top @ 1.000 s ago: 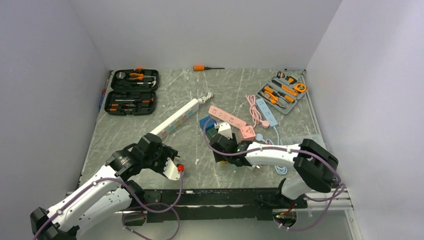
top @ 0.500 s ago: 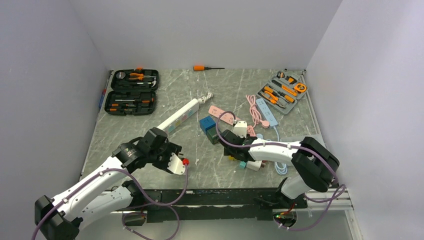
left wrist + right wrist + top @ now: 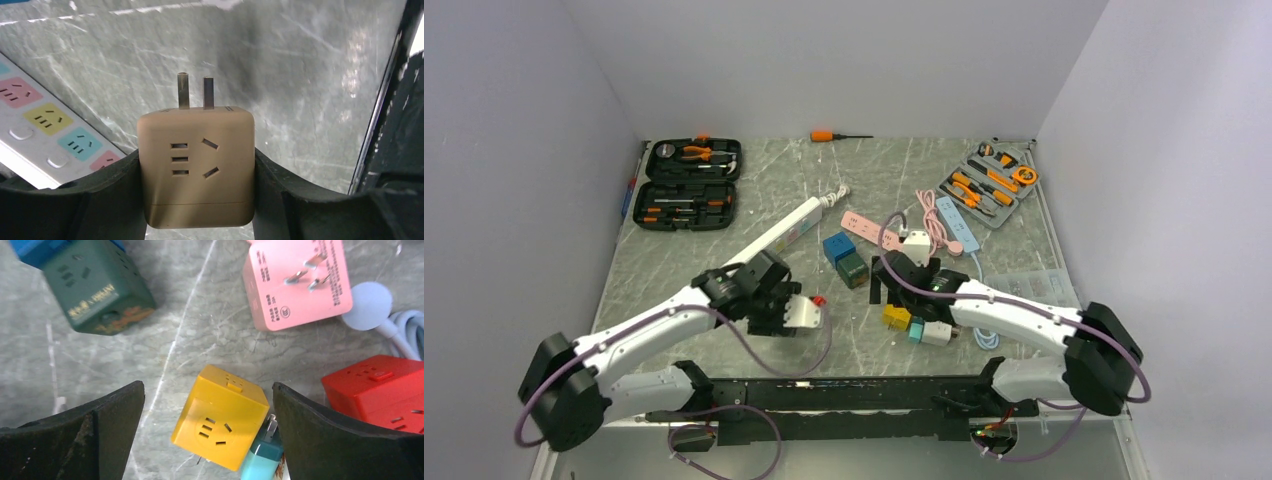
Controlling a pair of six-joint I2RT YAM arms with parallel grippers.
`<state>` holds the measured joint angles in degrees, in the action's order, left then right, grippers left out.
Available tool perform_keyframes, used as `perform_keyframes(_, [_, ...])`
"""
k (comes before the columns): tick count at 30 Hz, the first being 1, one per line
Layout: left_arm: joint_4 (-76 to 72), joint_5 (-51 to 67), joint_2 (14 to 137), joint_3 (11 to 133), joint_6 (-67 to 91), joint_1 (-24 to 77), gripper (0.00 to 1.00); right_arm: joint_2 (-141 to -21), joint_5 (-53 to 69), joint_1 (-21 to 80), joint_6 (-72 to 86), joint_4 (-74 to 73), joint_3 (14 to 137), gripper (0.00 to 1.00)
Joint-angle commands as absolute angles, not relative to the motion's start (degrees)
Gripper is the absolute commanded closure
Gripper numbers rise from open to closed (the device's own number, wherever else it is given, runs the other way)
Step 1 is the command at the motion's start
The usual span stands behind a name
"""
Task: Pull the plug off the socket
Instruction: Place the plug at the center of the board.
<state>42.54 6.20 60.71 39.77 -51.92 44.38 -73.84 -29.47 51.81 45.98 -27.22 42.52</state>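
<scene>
Grey marble tabletop [image 3: 884,165] fills the overhead view, and the fresh change is at the right pincer [image 3: 898,306]. A moment ago its jaws were narrower, low over the clutter. Now they stand wide above the yellow cube socket [image 3: 896,318], which lies on the tabletop, let go. A teal plug [image 3: 914,330] rests against that socket's near side. The left pincer [image 3: 796,312] has meanwhile swung closer to the yellow cube socket but is well apart from it, off to its left in this view. It carries a pale cube adapter [image 3: 804,312]. The long white power strip [image 3: 779,235] lies farther back and left of the socket.

From the left wrist, the cube adapter sits clamped between both fingers. Its two flat prongs are bare and point away over open marble, plugged into nothing. A few coloured outlets of the power strip show at the left edge.

From the right wrist, both fingers are spread far apart with the yellow cube socket between them, touching neither. The teal plug leans on its corner, prongs exposed. A red cube socket [image 3: 380,390] lies just right of it, a pink adapter [image 3: 295,285] beyond, and a dark green cube socket [image 3: 97,287] beyond to the left.

My judgement is that the pull is done, since the plug is free and the socket released. Which socket it left, I cannot tell.
</scene>
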Motion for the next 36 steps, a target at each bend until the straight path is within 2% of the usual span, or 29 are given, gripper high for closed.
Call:
perform_keyframes(1, [42.36, 5.21, 66.51, 47.71, -38.88, 45.98, 1.0, -67.52, -29.2, 50.82, 42.34, -27.31, 44.96, 0.0])
perform_keyframes(6, [39.75, 4.2, 68.31, 47.92, -37.68, 51.6, 1.0, -64.33, -29.02, 49.39, 42.02, -29.14, 48.06, 0.01])
perform_keyframes(9, [38.1, 3.77, 71.83, 50.22, -38.79, 56.16, 1.0, -63.77, -24.05, 45.76, 42.02, -28.61, 48.97, 0.03])
perform_keyframes(13, [38.3, 4.49, 80.26, 58.24, -40.93, 61.41, 1.0, -63.36, -17.62, 41.14, 41.37, -28.46, 49.85, 0.01])
perform_keyframes(19, [40.57, 4.81, 94.29, 68.07, -39.09, 64.61, 1.0, -60.96, -19.6, 40.08, 40.67, -33.76, 51.38, 0.0])
perform_keyframes(23, [47.71, 6.96, 104.03, 76.98, -35.36, 66.19, 0.94, -58.67, -21.19, 39.61, 41.72, -35.7, 50.07, 0.0])
perform_keyframes(27, [45.33, 7.92, 106.34, 78.37, -35.83, 66.51, 0.88, -57.7, -21.0, 38.84, 42.04, -35.21, 49.09, 0.0])
perform_keyframes(28, [44.6, 8.09, 106.64, 78.25, -36.04, 66.45, 0.84, -57.87, -20.94, 38.71, 42.03, -35.24, 49.31, 0.0])
perform_keyframes(30, [43.15, 9.26, 106.66, 77.8, -36.12, 66.41, 0.68, -58.36, -21.23, 38.62, 41.96, -35.41, 49.96, 0.0])
perform_keyframes(32, [41.92, 11.91, 105.96, 77.63, -35.81, 66.37, 0.34, -58.84, -21.27, 38.66, 41.32, -35.03, 50.45, 0.0])
perform_keyframes(33, [41.65, 13.76, 105.38, 77.76, -35.66, 66.38, 0.11, -59.03, -21.39, 38.52, 41.1, -34.87, 50.67, 0.0])
perform_keyframes(34, [41.58, 15.35, 104.72, 77.89, -35.56, 66.45, 0.02, -59.32, -21.37, 38.52, 40.78, -34.64, 50.89, 0.0])
perform_keyframes(36, [42.3, 18.09, 103.19, 78.69, -35.36, 66.17, 0.01, -60.1, -21.27, 38.5, 40.25, -34.45, 51.62, 0.0])
